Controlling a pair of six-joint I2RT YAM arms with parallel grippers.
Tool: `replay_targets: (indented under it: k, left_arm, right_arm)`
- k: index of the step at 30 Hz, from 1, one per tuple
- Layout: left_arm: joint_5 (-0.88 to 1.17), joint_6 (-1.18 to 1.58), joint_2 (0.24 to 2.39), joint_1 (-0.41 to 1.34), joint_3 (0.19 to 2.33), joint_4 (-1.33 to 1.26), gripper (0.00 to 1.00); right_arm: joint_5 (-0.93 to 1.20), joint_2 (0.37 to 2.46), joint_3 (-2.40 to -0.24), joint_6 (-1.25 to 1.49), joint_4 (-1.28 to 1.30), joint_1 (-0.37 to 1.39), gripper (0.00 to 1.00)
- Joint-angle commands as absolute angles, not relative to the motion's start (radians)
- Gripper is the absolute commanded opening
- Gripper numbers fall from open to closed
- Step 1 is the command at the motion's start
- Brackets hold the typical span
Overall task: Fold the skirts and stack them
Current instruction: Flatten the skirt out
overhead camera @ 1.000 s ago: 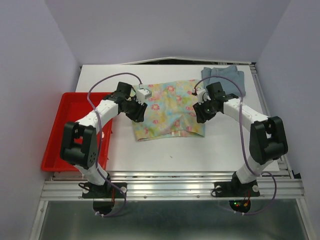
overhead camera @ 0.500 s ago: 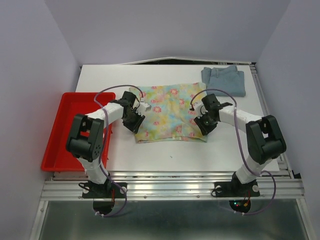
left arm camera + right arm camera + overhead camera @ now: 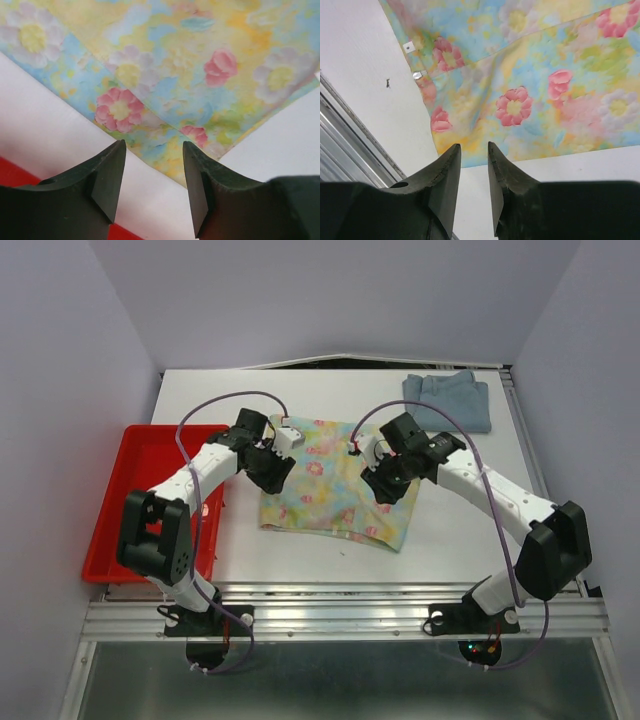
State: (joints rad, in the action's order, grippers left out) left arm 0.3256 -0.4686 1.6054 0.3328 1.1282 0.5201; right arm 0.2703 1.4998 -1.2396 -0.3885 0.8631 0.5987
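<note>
The task looks about half done. The denim skirt (image 3: 448, 398) lies at the far right corner of the table (image 3: 450, 540) as a small flat packet, so it seems to be folded already. The floral skirt (image 3: 335, 490) lies in the middle of the table, between the two arms. Both wrist views show an edge of cloth running across the print, with one layer on top of another. It therefore seems to have one fold, but it is wide and its near right corner sticks out at an angle.

The left gripper (image 3: 152, 150) hangs over the left edge of the floral skirt. Its jaws are spread and nothing is between them; only cloth and table show below. The right gripper (image 3: 472, 147) hangs over the right part of the same skirt. Its jaws stand a little apart, with a narrow gap, and they pinch nothing. So no skirt is held at this moment.

What is left, by this judgement: at least two more folds to make the floral skirt as small as the denim one, and then the stacking. The two skirts are well apart, so no stack exists. A red tray (image 3: 120, 510) stands at the left of the table, and no skirt is in it.
</note>
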Motion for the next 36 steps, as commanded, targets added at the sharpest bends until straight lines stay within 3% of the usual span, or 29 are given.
replay_targets:
  k: [1,6,10,15,29,36]
  left_arm:
    - [0.44,-0.538,1.525,0.357,1.114,0.58,0.58]
    - [0.534,-0.537,1.536,0.357,1.054,0.612,0.52]
    - [0.515,-0.564,1.508,0.356,1.02,0.62,0.64]
    - [0.644,-0.586,1.496,0.292,1.048,0.664,0.72]
    - [0.755,-0.546,1.56,0.157,1.19,0.706,0.74]
    - [0.749,-0.543,1.571,0.13,1.215,0.723,0.74]
  right_arm:
    - [0.346,1.489,-1.269,-0.371,0.888,0.592,0.34]
    - [0.425,1.467,-1.137,-0.338,0.809,0.633,0.36]
    - [0.275,1.414,-1.023,-0.353,0.671,0.684,0.38]
    - [0.152,1.376,-0.942,-0.393,0.543,0.767,0.49]
    - [-0.172,1.358,-0.772,-0.624,0.308,1.024,0.5]
    - [-0.33,1.358,-0.666,-0.77,0.175,1.06,0.5]
